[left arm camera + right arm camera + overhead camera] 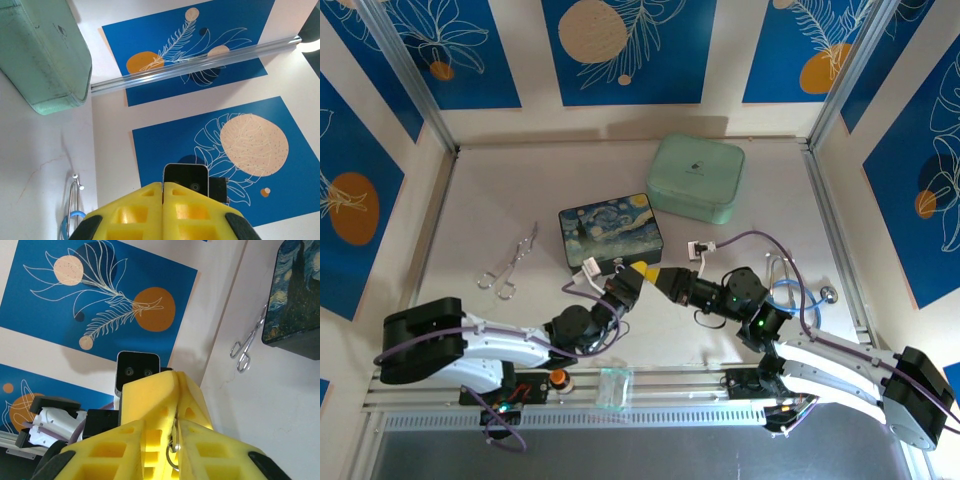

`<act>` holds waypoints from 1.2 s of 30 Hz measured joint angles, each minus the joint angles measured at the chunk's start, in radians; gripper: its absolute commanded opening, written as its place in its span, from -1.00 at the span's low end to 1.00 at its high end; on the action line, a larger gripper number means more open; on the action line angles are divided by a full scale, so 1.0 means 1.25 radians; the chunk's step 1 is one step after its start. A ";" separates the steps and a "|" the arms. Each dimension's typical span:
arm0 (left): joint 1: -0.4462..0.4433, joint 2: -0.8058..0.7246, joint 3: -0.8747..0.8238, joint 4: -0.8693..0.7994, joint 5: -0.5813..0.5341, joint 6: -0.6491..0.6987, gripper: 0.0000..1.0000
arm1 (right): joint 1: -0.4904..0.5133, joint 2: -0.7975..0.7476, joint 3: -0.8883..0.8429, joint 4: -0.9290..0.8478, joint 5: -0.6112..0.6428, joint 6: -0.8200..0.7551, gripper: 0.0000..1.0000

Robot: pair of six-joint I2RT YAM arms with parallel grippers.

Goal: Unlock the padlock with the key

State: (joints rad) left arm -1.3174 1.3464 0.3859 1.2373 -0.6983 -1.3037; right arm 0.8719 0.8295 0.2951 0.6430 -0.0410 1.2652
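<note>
My two grippers meet tip to tip above the table in front of the dark patterned box. The left gripper (638, 270) (163, 184) is shut. In the right wrist view its pressed yellow fingers (150, 395) pinch the key (175, 428), a thin pale metal strip with a silver ring (170, 453) hanging from it. The right gripper (656, 276) (162, 420) straddles those fingertips with a narrow gap between its jaws. The ring lies in that gap, against the right-hand finger. The padlock is out of view.
A Starry Night patterned box (610, 232) (295, 295) sits just behind the grippers. A mint green case (696, 177) (40, 55) lies further back. Metal forceps (508, 265) (248, 342) lie to the left, a blue stethoscope (790, 290) to the right, and a clear bag (613, 385) at the near edge.
</note>
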 measured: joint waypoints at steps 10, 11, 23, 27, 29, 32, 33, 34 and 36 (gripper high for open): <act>0.002 0.029 0.002 0.029 -0.006 -0.019 -1.00 | -0.002 0.004 -0.008 -0.006 0.015 0.002 -1.00; 0.002 0.032 0.002 0.033 -0.007 -0.019 -0.88 | -0.002 0.003 -0.008 -0.010 0.015 -0.001 -1.00; 0.105 -0.246 0.005 -0.349 0.127 0.036 0.16 | -0.185 -0.020 0.042 -0.199 -0.240 -0.052 -1.00; 0.160 -0.305 0.046 -0.519 0.234 0.071 0.26 | -0.206 0.013 0.052 -0.212 -0.322 -0.054 -1.00; 0.178 -0.304 0.065 -0.577 0.298 0.095 0.23 | -0.206 0.038 0.072 -0.216 -0.355 -0.059 -1.00; 0.187 -0.292 0.087 -0.639 0.374 0.122 -0.07 | -0.199 0.081 0.105 -0.202 -0.398 -0.063 -1.00; 0.189 -0.290 0.089 -0.652 0.394 0.127 -0.20 | -0.195 0.093 0.113 -0.193 -0.410 -0.064 -1.00; 0.189 -0.289 0.089 -0.661 0.407 0.132 -0.27 | -0.192 0.101 0.117 -0.189 -0.417 -0.064 -1.00; 0.189 -0.290 0.089 -0.670 0.428 0.143 -0.30 | -0.185 0.112 0.120 -0.186 -0.430 -0.067 -1.00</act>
State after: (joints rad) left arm -1.0817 0.9844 0.4976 0.3996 -0.1638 -1.1248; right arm 0.6403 0.9699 0.4450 0.4107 -0.5785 1.1816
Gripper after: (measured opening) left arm 0.363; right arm 0.042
